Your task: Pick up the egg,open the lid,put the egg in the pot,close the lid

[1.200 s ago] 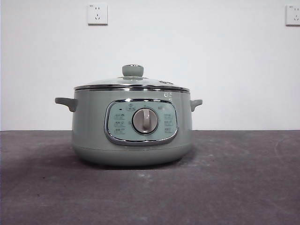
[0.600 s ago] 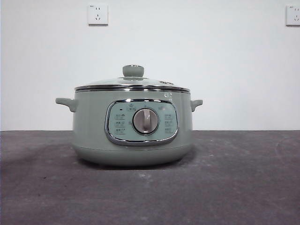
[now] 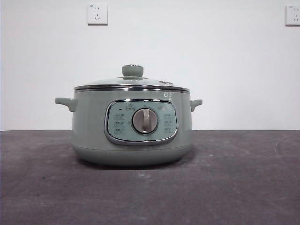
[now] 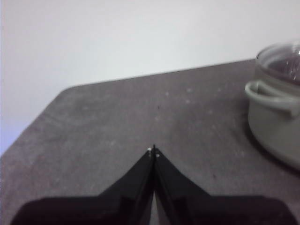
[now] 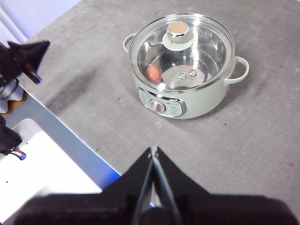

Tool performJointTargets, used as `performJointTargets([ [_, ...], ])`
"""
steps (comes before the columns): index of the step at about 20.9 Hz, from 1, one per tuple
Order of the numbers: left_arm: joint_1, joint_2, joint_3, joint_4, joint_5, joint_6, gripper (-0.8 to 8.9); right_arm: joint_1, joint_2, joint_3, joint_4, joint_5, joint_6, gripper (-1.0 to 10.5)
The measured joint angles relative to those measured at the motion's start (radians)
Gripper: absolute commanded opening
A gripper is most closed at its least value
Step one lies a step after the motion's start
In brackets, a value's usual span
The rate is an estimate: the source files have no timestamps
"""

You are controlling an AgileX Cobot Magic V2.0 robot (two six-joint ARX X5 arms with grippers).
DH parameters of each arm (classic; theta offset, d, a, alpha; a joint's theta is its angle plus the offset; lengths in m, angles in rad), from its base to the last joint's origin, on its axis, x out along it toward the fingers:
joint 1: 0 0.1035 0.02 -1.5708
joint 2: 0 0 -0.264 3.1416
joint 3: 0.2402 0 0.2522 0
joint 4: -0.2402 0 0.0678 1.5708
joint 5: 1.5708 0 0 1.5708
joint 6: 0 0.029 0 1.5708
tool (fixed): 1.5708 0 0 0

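Observation:
The sage-green pot (image 3: 132,126) stands mid-table with its glass lid (image 3: 132,83) seated on the rim. From high above, the right wrist view shows the pot (image 5: 187,101), the lid (image 5: 206,35) and, through the glass, the brown egg (image 5: 153,73) lying inside. My right gripper (image 5: 153,152) is shut, empty, well above and in front of the pot. My left gripper (image 4: 153,151) is shut and empty too, low over the table to the pot's left, with the pot's handle (image 4: 272,96) at the edge of its view. Neither gripper shows in the front view.
The other arm's dark tip (image 5: 28,54) shows at the side of the right wrist view. The table edge (image 5: 75,140) with a blue and white surface below runs beside it. Two wall sockets (image 3: 97,14) hang on the white wall behind.

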Motion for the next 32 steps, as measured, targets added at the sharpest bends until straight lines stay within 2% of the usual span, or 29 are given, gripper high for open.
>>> performJointTargets([
  [5, 0.0, -0.028, -0.087, -0.001, 0.0, -0.008, -0.04, 0.0, 0.0, 0.0, 0.0, 0.0, 0.0, 0.0],
  [7, 0.0, -0.048, -0.087, -0.043, 0.0, -0.016, -0.04, 0.0, 0.0, 0.0, 0.0, 0.0, 0.0, 0.0],
  [25, 0.0, -0.053, -0.087, -0.042, 0.019, -0.037, -0.03, 0.0, 0.0, 0.0, 0.0, 0.001, 0.0, 0.0],
  [28, 0.0, -0.053, -0.087, -0.042, 0.019, -0.037, -0.04, -0.087, -0.041, -0.001, 0.002, 0.005, -0.07, 0.0],
  [32, 0.0, -0.053, -0.087, -0.042, 0.019, -0.037, -0.04, -0.357, -0.213, -0.09, 0.17, -0.071, -0.128, 0.0],
])
